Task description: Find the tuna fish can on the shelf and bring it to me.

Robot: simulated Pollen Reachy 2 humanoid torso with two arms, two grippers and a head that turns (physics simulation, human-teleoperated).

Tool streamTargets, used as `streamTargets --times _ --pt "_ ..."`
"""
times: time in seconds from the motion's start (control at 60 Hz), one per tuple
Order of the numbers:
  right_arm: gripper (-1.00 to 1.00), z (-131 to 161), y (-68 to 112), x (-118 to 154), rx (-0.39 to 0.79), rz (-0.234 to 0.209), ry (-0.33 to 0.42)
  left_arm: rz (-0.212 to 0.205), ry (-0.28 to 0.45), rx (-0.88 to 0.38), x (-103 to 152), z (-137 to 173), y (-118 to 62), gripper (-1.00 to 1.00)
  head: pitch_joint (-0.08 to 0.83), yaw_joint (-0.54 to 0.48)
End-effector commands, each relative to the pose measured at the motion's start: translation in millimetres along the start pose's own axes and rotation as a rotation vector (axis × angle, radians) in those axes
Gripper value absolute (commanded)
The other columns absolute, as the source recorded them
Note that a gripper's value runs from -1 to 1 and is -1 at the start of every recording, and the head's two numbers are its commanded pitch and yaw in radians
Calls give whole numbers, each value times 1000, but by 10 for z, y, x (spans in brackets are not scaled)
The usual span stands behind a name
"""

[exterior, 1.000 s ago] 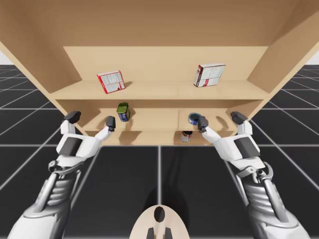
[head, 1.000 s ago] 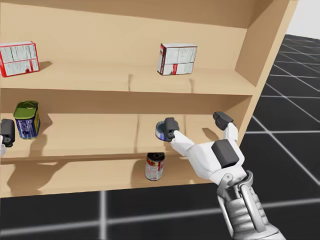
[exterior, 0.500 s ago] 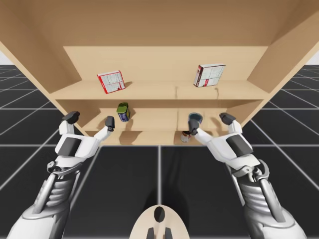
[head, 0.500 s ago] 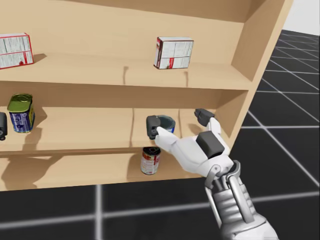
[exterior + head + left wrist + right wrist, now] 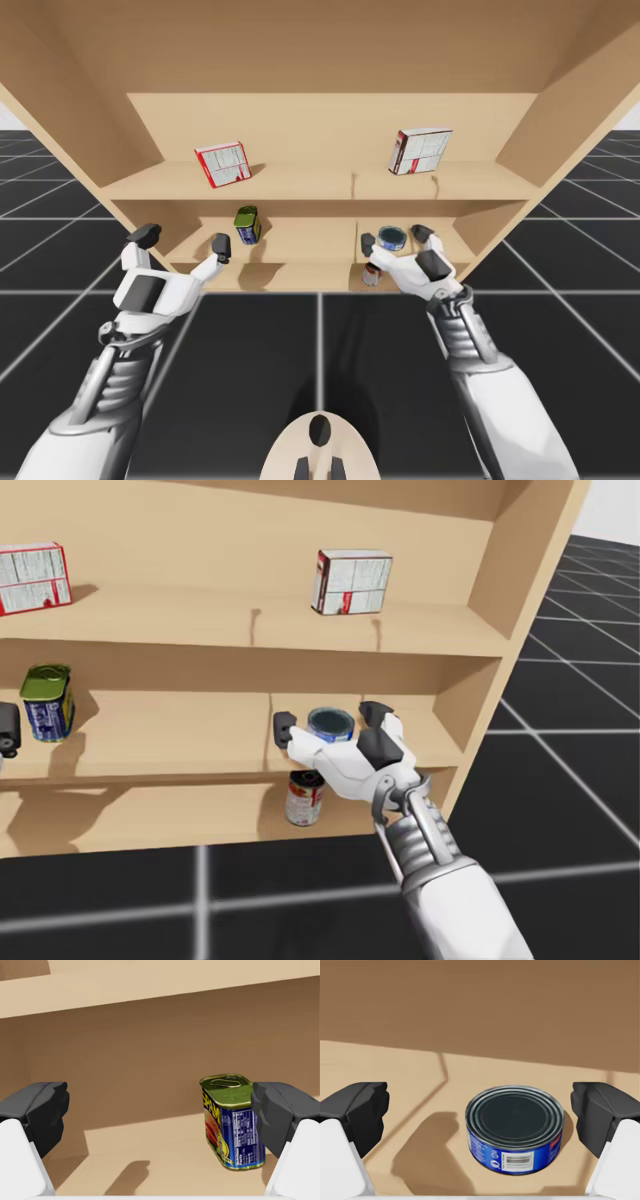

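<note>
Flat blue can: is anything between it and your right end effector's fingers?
No. The right wrist view shows only bare shelf between the flat blue can and the fingers of my right end effector.

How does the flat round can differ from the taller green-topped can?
The round can is flat with a dark lid; the taller can is boxy with a green top. The round can sits between the open fingers of my right pincer; the taller can stands ahead of my left pincer. Both stand on the middle shelf.
</note>
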Motion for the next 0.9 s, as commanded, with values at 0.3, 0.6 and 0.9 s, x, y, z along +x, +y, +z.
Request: streamTargets --times 0.3,0.6,0.9 --pt "-1000 -345 -126 -275 -33 -30 75 -5 -1 3 -17 -12 23 -1000 445 -245" --pt "1000 -339 -163 -365 -59 -13 80 -5 -1 3 -18 -12 23 -1000 450 -242" --pt "1000 -226 -144 -198 -45 -17 9 -5 -4 6 -19 -12 25 -1000 455 -244"
